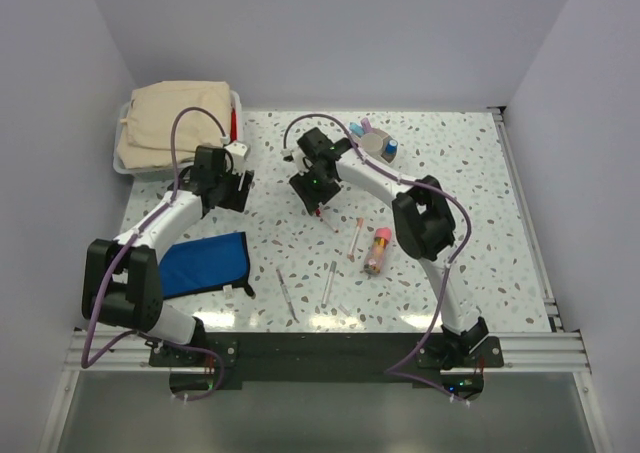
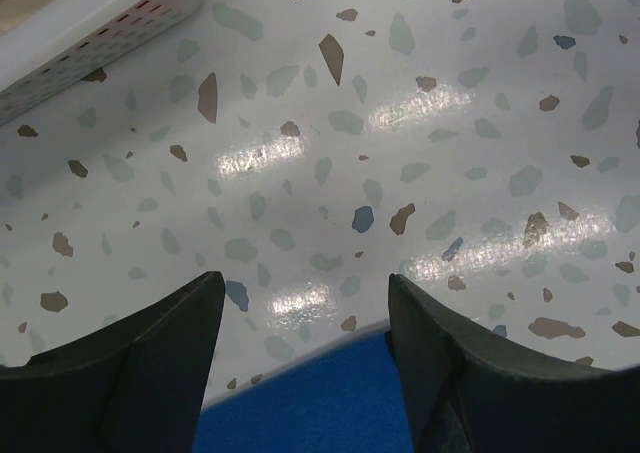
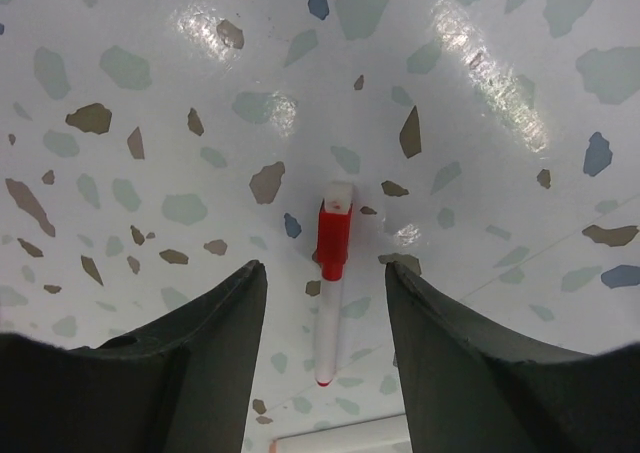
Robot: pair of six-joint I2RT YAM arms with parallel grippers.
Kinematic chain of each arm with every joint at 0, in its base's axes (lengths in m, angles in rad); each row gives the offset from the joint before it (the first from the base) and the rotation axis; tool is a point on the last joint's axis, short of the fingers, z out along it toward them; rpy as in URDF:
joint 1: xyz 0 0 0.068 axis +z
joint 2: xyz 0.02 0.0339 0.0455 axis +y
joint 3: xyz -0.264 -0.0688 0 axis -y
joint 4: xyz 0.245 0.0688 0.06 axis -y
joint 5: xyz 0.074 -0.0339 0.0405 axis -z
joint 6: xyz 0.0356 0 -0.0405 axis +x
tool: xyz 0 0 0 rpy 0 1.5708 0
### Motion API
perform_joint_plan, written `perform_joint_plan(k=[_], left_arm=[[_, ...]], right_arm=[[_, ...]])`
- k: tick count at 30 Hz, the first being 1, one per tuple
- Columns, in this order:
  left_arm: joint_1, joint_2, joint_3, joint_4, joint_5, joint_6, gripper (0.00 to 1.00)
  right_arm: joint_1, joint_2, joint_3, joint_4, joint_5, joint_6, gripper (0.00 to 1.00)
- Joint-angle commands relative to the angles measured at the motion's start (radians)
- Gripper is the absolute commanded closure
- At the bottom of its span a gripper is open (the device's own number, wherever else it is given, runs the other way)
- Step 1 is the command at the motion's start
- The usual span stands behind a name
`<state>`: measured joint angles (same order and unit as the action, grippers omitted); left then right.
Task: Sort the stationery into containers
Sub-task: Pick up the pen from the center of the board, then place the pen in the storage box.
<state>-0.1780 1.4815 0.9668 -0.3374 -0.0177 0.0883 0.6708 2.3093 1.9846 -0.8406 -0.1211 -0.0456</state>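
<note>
Cloth (image 1: 175, 123) hides most of the white bin (image 1: 238, 100).

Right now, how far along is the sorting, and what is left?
Done: a few pieces sit in the white cup, something red by the bin edge. In hand: nothing gripped; the right hand stands open astride a red-capped pen, the left hand open over bare table. Left: the pink-red tube and slim pens lie loose.
</note>
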Motion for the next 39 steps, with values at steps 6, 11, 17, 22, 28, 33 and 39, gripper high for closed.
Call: perform_joint_plan(k=[6,11,17,22,28,33,39], left_arm=[[-0.002,-0.004,0.021,0.035,0.004,-0.019,0.28],[-0.002,0.003,0.03,0.034,0.009,-0.022,0.28],[0.002,0.008,0.035,0.031,0.012,-0.016,0.28],[0.006,0.037,0.073,0.023,0.057,-0.009,0.29],[0.003,0.141,0.159,0.015,0.143,-0.005,0.31],[-0.009,0.198,0.251,-0.006,0.179,-0.001,0.32],[-0.034,0.238,0.322,-0.044,0.179,0.044,0.32]], right_arm=[[0.009,0.068,0.089,0.017,0.034,-0.036,0.52],[0.018,0.079,0.063,0.008,0.069,-0.053,0.78],[0.021,-0.052,0.025,-0.032,0.098,-0.082,1.0],[-0.091,-0.31,-0.071,0.079,0.047,0.036,1.0],[-0.292,-0.6,-0.366,0.482,-0.077,0.144,1.0],[-0.333,-0.717,-0.616,0.826,-0.06,0.168,1.0],[-0.338,-0.708,-0.714,1.088,-0.075,0.158,1.0]])
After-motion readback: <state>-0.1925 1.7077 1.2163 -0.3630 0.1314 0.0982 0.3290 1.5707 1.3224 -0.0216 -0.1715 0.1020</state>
